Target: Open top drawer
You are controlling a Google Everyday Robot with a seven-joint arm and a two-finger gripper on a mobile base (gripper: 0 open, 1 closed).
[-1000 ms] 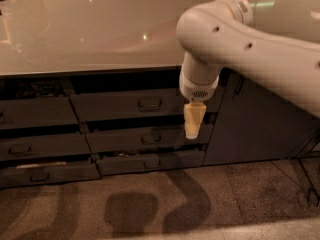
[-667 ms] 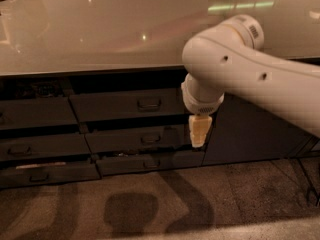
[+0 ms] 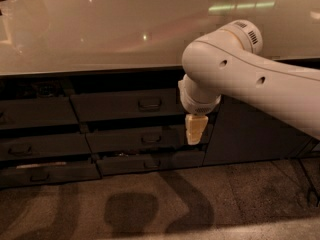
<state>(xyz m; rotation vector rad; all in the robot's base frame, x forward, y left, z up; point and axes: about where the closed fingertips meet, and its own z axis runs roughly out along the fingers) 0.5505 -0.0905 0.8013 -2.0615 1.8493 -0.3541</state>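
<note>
Nearest, the floor [image 3: 240, 199], carrying the arm's shadow. Above it, hung from the white arm [image 3: 260, 79], the gripper [image 3: 196, 131]: pointed down, jaws open, holding nothing, just below the counter's front edge, right of its middle. Held low and right of the handle [image 3: 149, 103], probably to line up before reaching in. Behind, the top drawer [image 3: 110, 106], directly under the counter [image 3: 100, 34] front edge, apparently not yet pulled out. Below it, two shorter drawers [image 3: 125, 140]; leftward, another drawer stack [image 3: 35, 114]; rightward, a cabinet door [image 3: 250, 134]. Nothing seen blocking the handle.
</note>
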